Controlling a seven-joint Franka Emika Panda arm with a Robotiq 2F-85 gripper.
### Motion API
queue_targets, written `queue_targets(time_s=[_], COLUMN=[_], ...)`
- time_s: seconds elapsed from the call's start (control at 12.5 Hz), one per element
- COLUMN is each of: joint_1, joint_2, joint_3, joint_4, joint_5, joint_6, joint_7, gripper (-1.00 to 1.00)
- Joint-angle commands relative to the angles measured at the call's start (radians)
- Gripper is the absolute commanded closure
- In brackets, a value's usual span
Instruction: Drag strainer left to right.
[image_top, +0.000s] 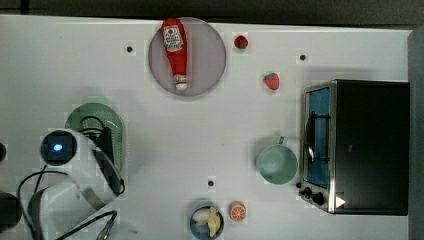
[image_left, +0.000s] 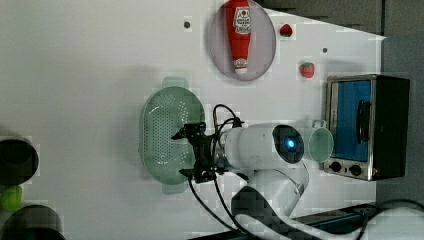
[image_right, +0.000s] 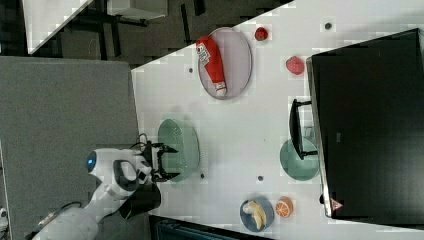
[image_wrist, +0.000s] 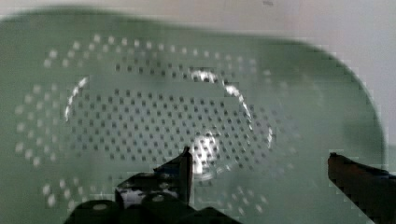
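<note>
Left view, gripper (image_left: 186, 154) with fingers spread wide over the strainer (image_left: 167, 132), strainer at nine o'clock on the white table (image_left: 90, 75), grey plate (image_left: 265, 47) holding a ketchup bottle (image_left: 239, 32) at twelve, toaster oven (image_left: 367, 125) at three beyond the green cup (image_left: 321, 144).

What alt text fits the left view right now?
The arm's open hand hangs over the mint-green strainer on the white table. A ketchup bottle lies on a grey plate; a green cup sits beside a toaster oven.

Strainer (image_top: 100, 131) at top view's left; cup (image_top: 276, 163) beside oven (image_top: 357, 146).
</note>
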Motion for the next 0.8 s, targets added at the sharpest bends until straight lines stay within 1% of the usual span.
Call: queue_targets(time_s=[0.08,0.24,0.48,0.8], joint_1=[0.001,0.023,0.048,0.043], joint_2=[0.034,0.064,0.075,0.061], joint_3=[-0.041,-0.068,-0.114,-0.147], joint_4=[0.004,0.004,-0.006,-0.023], joint_5=[-0.022,-0.025,-0.027,-0.046], joint_6=[0.088,0.131,0.141,0.144], joint_7=[0.056,0.056,0.054,0.053], gripper=[-1.00,-1.00,-1.00,-1.00])
